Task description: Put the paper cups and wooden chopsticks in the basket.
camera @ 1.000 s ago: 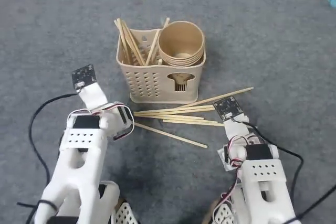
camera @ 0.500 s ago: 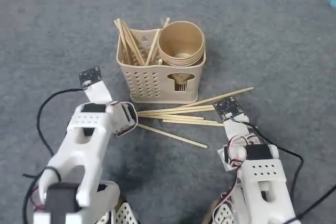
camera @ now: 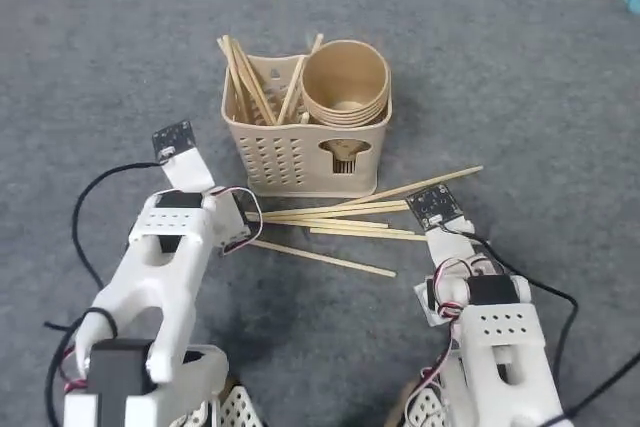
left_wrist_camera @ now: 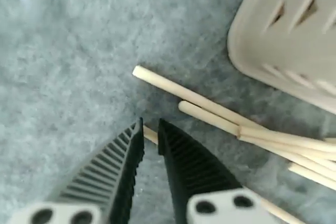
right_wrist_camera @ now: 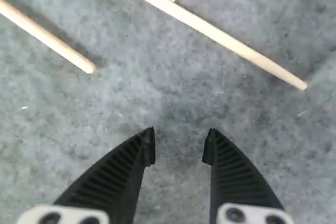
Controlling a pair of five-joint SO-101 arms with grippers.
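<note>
Left tool [left_wrist_camera: 149, 125]: nearly closed, its tips on each side of the near end of the single chopstick [left_wrist_camera: 150, 135], which fills the narrow slit between them.
Right tool [right_wrist_camera: 178, 145]: open, with a wide gap, over bare table beside the ends of two loose chopsticks [right_wrist_camera: 210, 31]; it touches nothing.
Basket [camera: 300, 152]: upright on the grey table [camera: 520, 97], beyond both arms.
Paper cups [camera: 345, 82]: stacked in the right compartment of the basket.
Chopsticks in the basket [camera: 245, 82]: they stand tilted in the left compartment, tops above the rim.
Loose chopsticks [camera: 340, 215]: in a flat bundle on the table just in front of the basket, between the two arms.
Single chopstick [camera: 330, 259]: it lies apart from the bundle, on the arms' side of it.
Change: the left arm [camera: 165, 267] has come down and its tool has closed, and the single chopstick now lies at a slightly flatter angle. The right arm [camera: 495, 332] has not moved.
Hidden: from above, each arm's wrist covers its own tool, and the left arm covers the near end of the single chopstick. The left wrist view cuts the basket [left_wrist_camera: 294, 40] down to one corner.
</note>
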